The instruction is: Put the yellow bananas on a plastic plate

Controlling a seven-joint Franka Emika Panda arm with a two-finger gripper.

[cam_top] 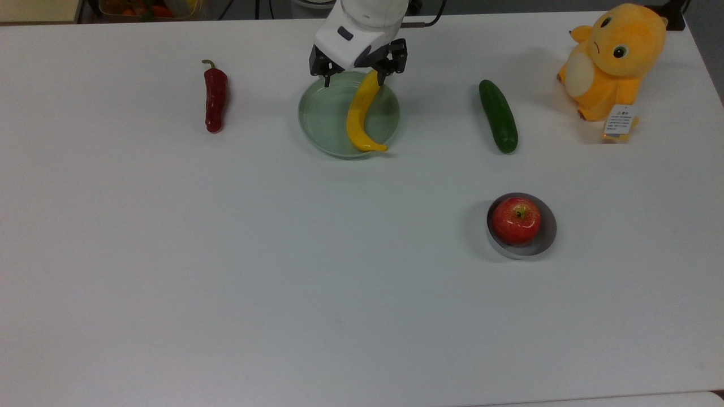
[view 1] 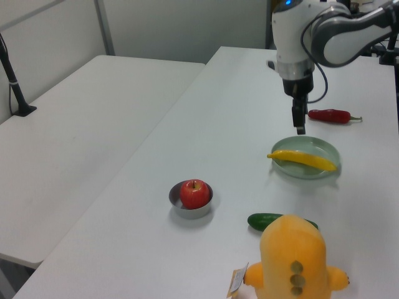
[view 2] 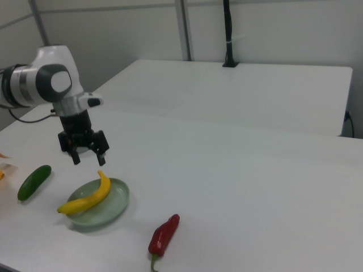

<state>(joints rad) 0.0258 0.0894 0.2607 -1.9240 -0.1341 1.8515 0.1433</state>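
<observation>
The yellow banana (cam_top: 361, 116) (view 1: 303, 159) (view 2: 89, 195) lies across the pale green plastic plate (cam_top: 323, 116) (view 1: 324, 148) (view 2: 110, 207), its dark tip reaching the near rim in the top view. My gripper (cam_top: 354, 79) (view 1: 299, 124) (view 2: 89, 159) hangs open above the plate's far edge, clear of the banana, with nothing between its fingers. In the right view the fingers stand spread just above the banana's upper end.
A red chili pepper (cam_top: 215, 99) lies to the plate's left in the top view and a green cucumber (cam_top: 498, 116) to its right. A red apple (cam_top: 516, 220) sits in a grey metal dish (cam_top: 544, 237). An orange plush toy (cam_top: 613, 59) sits at the far right corner.
</observation>
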